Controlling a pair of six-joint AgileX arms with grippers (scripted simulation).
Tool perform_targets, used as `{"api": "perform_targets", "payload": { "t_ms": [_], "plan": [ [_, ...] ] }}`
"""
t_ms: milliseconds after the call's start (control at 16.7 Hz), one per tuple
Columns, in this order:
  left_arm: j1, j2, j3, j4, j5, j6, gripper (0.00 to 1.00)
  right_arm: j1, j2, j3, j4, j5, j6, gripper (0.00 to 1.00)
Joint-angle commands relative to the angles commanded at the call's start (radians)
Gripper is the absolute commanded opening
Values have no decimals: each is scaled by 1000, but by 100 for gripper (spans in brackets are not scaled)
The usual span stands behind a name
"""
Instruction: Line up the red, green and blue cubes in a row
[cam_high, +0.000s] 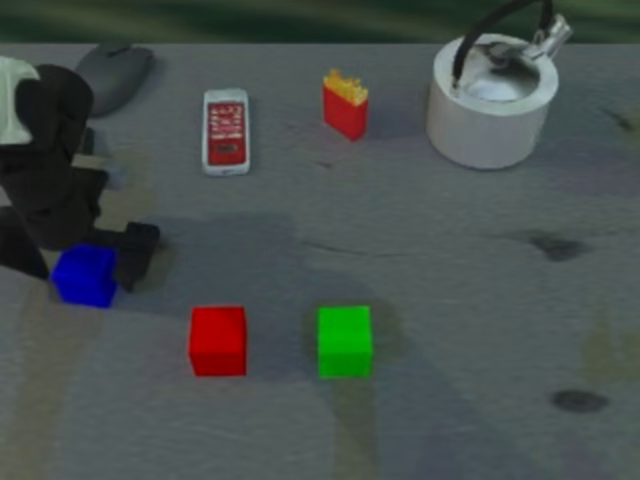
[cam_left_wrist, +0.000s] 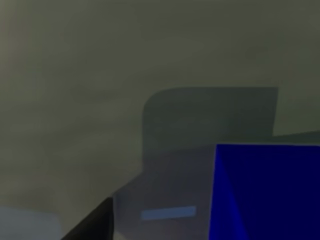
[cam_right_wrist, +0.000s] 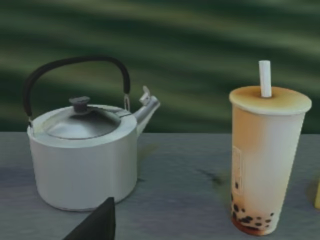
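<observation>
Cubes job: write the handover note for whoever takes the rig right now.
Left pincer: at the table's left side, around the blue cube; grip state unclear.
Right arm: out of the top view; its wrist camera faces the kettle and a bubble tea cup.
Red cube and green cube sit side by side near the front, apart.
Left: bring blue into their row.

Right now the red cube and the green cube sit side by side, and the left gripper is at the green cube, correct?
Not quite. In the top view the left gripper is at the blue cube; the red cube and green cube do sit side by side.
</observation>
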Motion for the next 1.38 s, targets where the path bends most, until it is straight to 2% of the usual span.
{"api": "perform_targets", "payload": {
  "t_ms": [600, 1080, 1380],
  "plan": [
    [0, 0, 0, 0, 0, 0, 2, 0, 0, 0, 0, 0, 0, 100],
    [0, 0, 0, 0, 0, 0, 0, 0, 0, 0, 0, 0, 0, 100],
    [3, -55, 56, -89, 7, 0, 0, 0, 0, 0, 0, 0, 0, 100]
  ]
}}
